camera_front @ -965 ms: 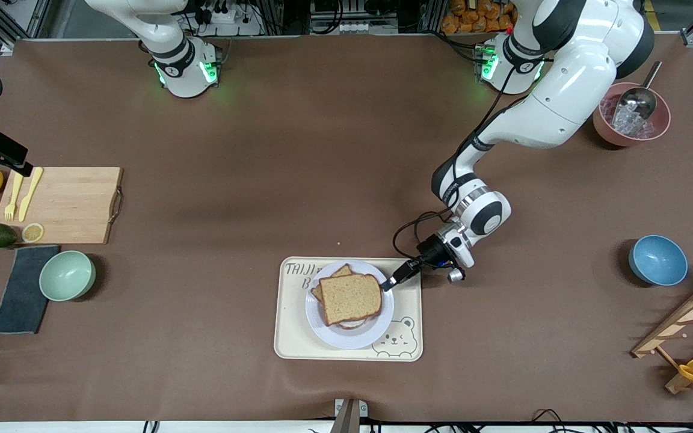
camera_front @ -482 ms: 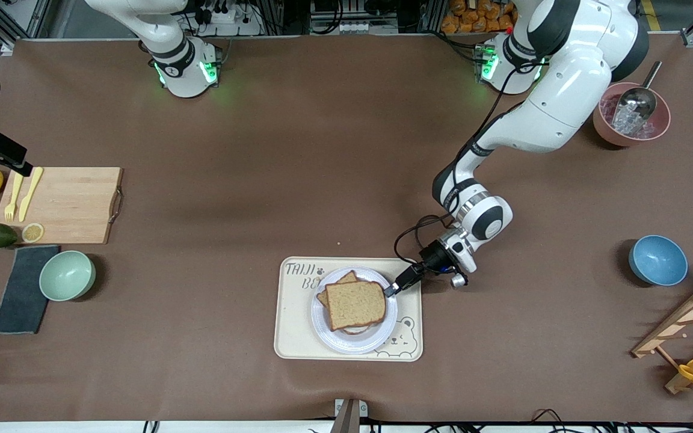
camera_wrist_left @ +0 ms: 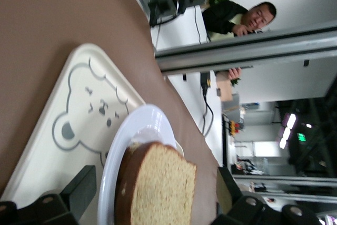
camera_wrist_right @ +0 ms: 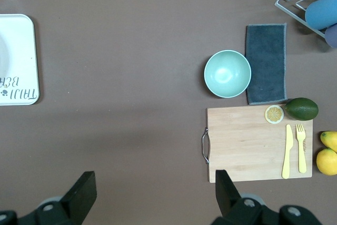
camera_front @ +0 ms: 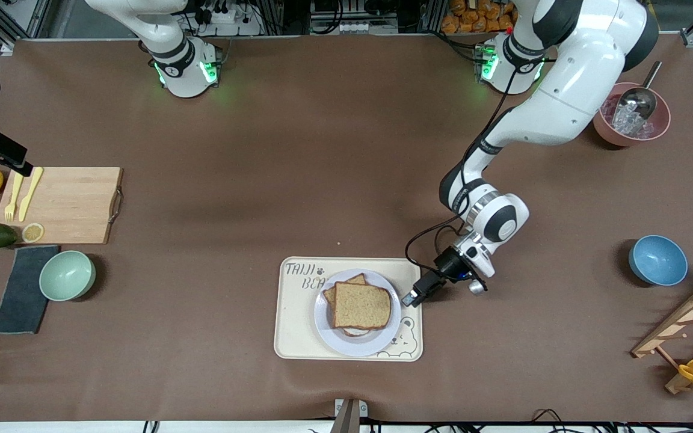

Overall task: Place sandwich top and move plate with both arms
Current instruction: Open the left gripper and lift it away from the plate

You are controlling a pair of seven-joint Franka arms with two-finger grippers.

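Note:
The sandwich top (camera_front: 361, 305), a plain brown bread slice, lies on a second slice on the pale round plate (camera_front: 328, 331). The plate sits on the cream bear-printed tray (camera_front: 291, 337). My left gripper (camera_front: 411, 297) is open and empty, low over the tray's edge toward the left arm's end, just clear of the plate's rim. In the left wrist view the bread (camera_wrist_left: 158, 188) and plate (camera_wrist_left: 142, 125) show between its spread fingers (camera_wrist_left: 79, 188). My right gripper (camera_wrist_right: 152, 193) is open, empty and high over bare table; its fingers show at the left edge of the front view.
A cutting board (camera_front: 61, 204) with fork and knife, lemons, an avocado, a mint bowl (camera_front: 67, 275) and a grey cloth lie at the right arm's end. A blue bowl (camera_front: 657, 260), a pink ice bowl (camera_front: 631, 120) and a wooden rack (camera_front: 689, 325) are at the left arm's end.
The left gripper has drawn back from the bread's corner toward the left arm's end. The plate and sandwich slid slightly the same way and nearer the camera. The right arm has not moved.

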